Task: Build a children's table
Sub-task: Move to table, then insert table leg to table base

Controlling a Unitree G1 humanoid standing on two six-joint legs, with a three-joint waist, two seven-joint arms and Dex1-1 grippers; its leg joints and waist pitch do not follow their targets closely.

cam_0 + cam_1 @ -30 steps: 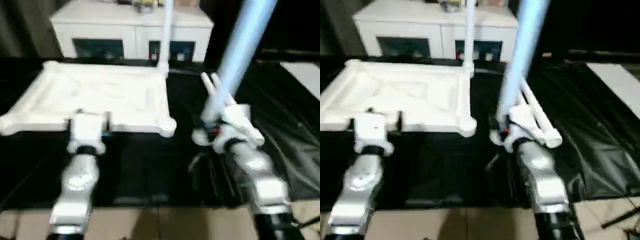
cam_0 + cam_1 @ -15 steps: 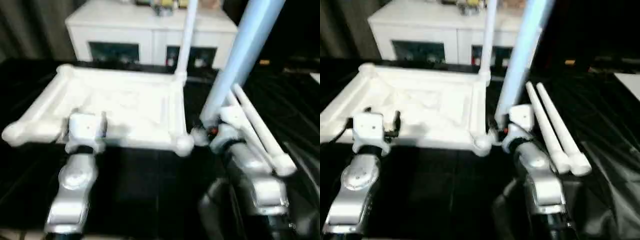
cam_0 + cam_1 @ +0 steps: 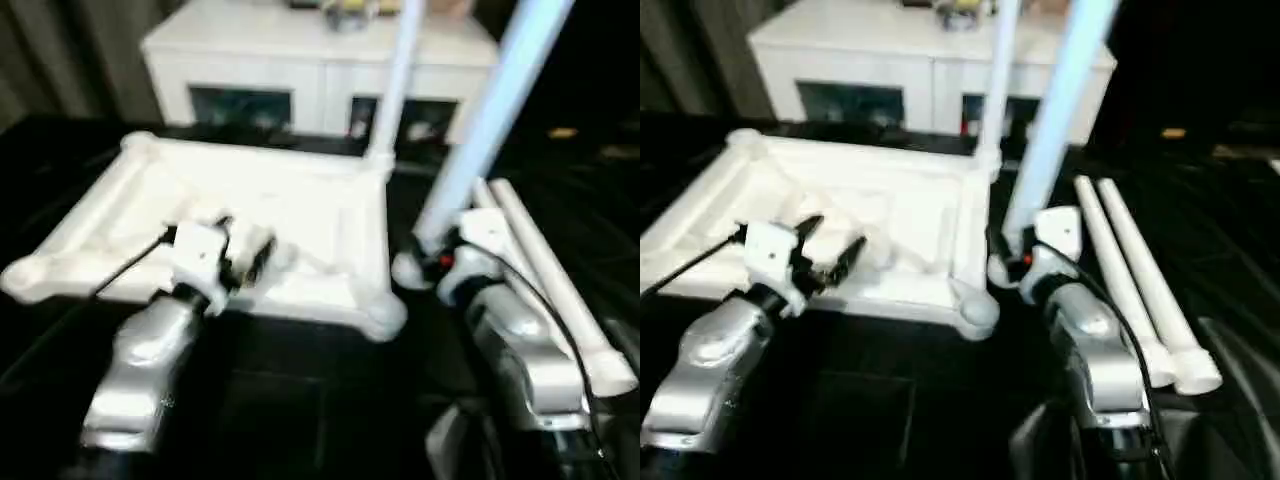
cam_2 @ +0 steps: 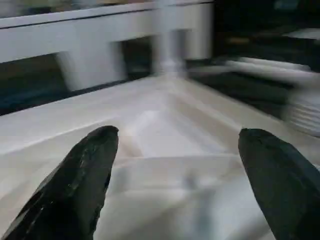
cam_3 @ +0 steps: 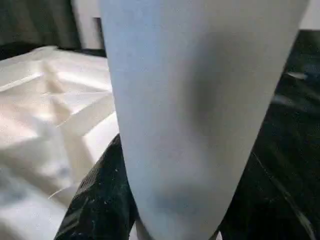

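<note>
Two loose legs (image 3: 1137, 283) lie side by side on the black sheet (image 3: 1230, 220) to your right, just beside the right arm. Behind the upturned tabletop (image 3: 250, 225), whose far right socket carries an upright leg (image 3: 398, 75), stands a white cabinet (image 3: 310, 60). Your left wrist view shows the left gripper (image 4: 177, 170) spread wide, empty, over the tabletop's ribs. Your right wrist view shows the right gripper (image 5: 155, 220) clamped on a held leg (image 5: 200, 100).
</note>
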